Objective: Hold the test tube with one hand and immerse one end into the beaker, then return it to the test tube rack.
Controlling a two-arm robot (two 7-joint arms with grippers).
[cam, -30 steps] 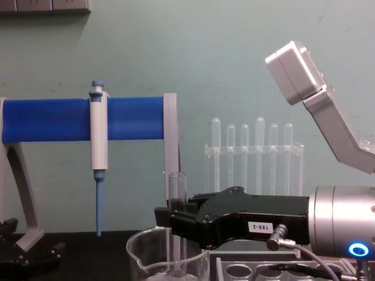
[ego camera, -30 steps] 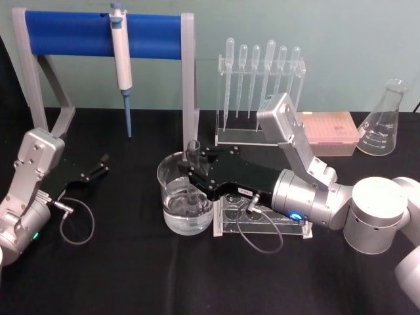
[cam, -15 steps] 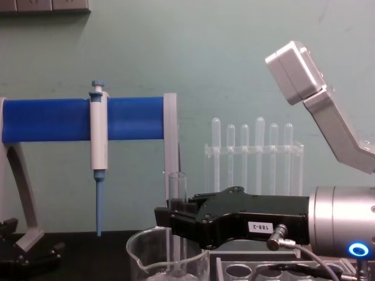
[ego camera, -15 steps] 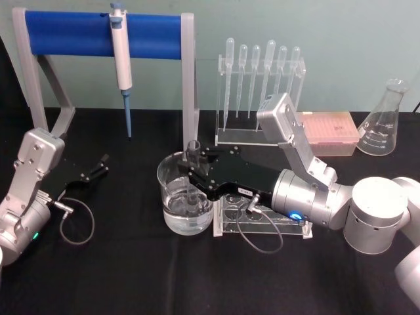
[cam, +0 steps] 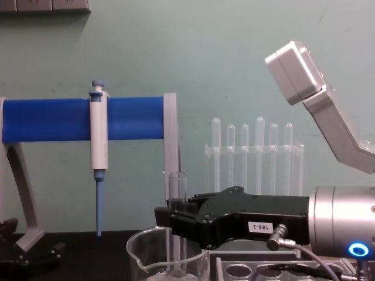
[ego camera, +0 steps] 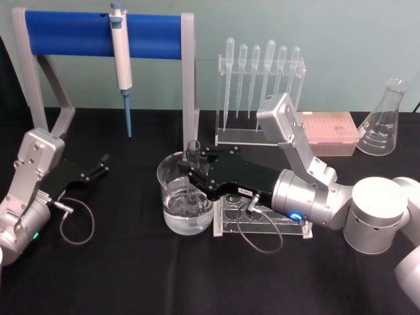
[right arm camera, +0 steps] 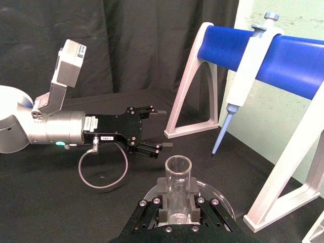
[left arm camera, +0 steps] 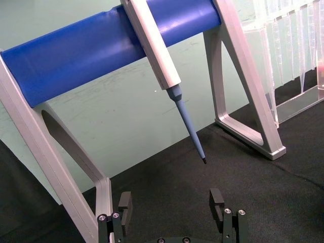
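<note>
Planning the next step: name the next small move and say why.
Probably lift the right tool straight up: it grips the test tube upright, lower end submerged in the beaker; the rack stands beside; the left tool sits parked, open.

Clear test tube (cam: 177,186), black right gripper (cam: 173,221)

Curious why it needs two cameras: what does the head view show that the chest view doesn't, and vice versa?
Head view: the conical flask and the pink box at the right. Chest view: the readable 188-2 label and grey wall plates. Both: the right gripper shut on the upright test tube in the beaker, the pipettor, and the parked, open left gripper.
</note>
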